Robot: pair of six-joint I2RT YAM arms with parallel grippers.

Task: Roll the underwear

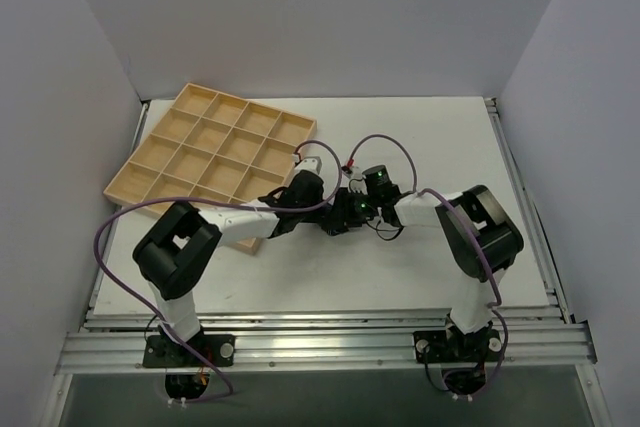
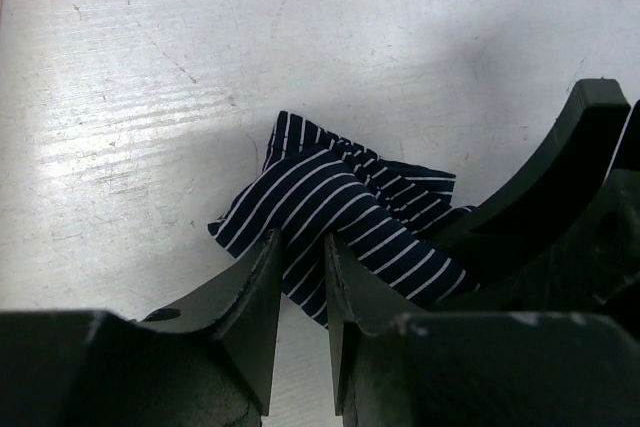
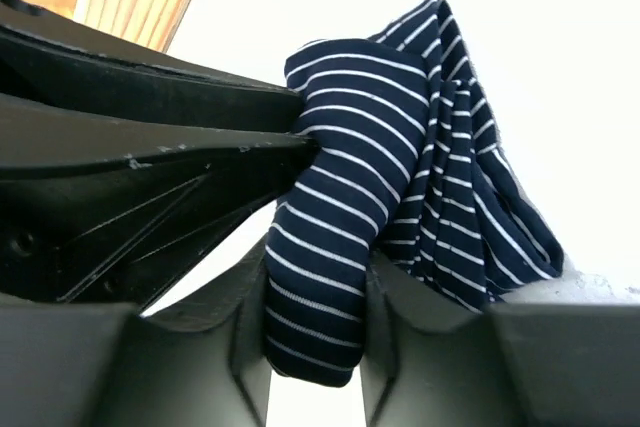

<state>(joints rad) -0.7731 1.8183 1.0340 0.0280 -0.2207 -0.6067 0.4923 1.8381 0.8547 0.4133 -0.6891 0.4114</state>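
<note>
The left gripper (image 2: pixel 300 247) has its jaws drawn nearly together, with only a narrow slot between the two dark fingers (image 2: pixel 250 297). A fold of the underwear (image 2: pixel 330 192) lies at the fingertips, not yet pinched between them. The right gripper (image 3: pixel 315 287) is clamped. Its jaws stand a little apart, and a thick rolled band of the same cloth fills the gap and presses against both inner faces.

The underwear is dark navy with thin white stripes, bunched into a loose, crumpled bundle rather than a neat roll. From the left wrist camera it lies on the white table (image 1: pixel 430 137), with one striped corner spread flat to the left. The rest is gathered up toward the right gripper's dark fingers, which touch it from the right. From the right wrist camera the bundle rises above the jaws in several stacked folds, and the left gripper's fingers press into its left side.

Seen from above, both arms reach inward and their grippers meet tip to tip near the middle of the table. They hide the underwear almost entirely in that view.

A shallow wooden tray (image 1: pixel 147 139), divided into a grid of square cells, lies at the table's far left. It is set at an angle, and its near corner runs under the left arm. Purple cables loop along both arms.
</note>
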